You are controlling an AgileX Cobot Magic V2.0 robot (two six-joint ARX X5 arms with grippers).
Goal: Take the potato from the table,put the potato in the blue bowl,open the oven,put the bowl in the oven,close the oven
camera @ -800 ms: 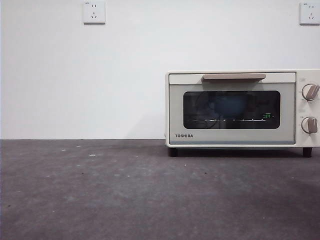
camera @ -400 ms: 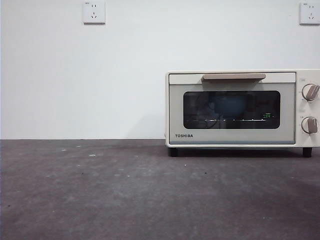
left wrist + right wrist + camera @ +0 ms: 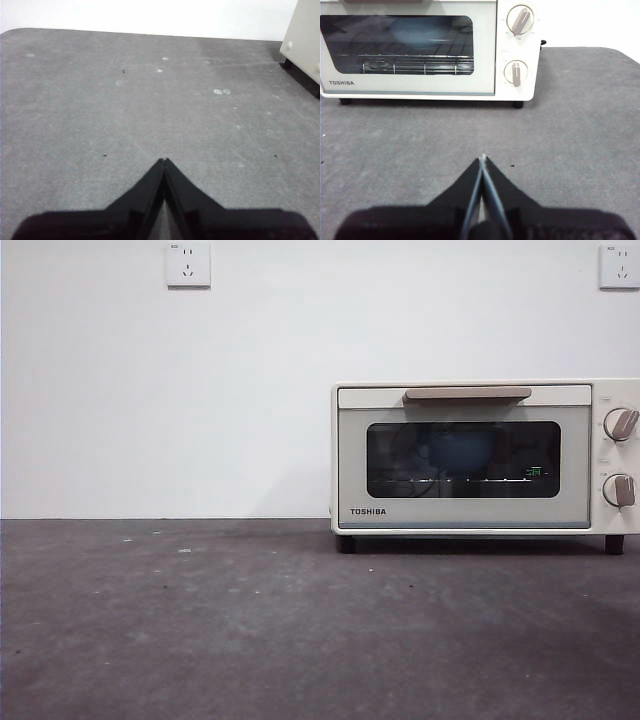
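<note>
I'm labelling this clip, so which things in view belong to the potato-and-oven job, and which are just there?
Job:
- oven, door shut
- blue bowl, seen dimly through the glass on the rack; potato not visible
- table
- left gripper, shut, over bare table
- right gripper, shut, facing the oven

Just there:
- two wall sockets

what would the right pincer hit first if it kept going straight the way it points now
Probably the oven: the right pincer, shut and empty, points across bare table toward its closed door. Nothing else shows in that line.
</note>
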